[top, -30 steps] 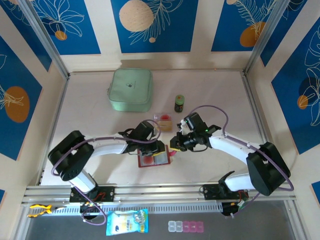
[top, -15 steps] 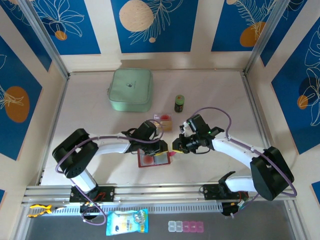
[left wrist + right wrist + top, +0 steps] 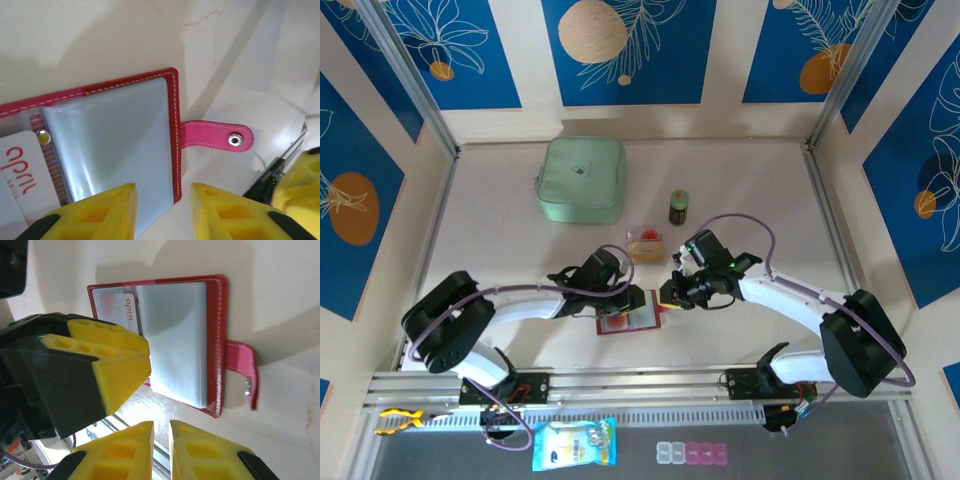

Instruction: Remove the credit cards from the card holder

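One red wallet lies open on the tabletop. It has one pink strap with one metal snap. One pale card with red lettering shows in its clear pockets. One small orange-tan and red item sits apart from the wallet; whether it is one card or several, I cannot tell. There is one mint-green case and one small dark jar. Two robot arms are present, the left arm and the right arm, each with one pair of yellow jaws. Below the tabletop edge lie one blue-and-white packet, one yellow toy and one row of little boxes, too small to count.
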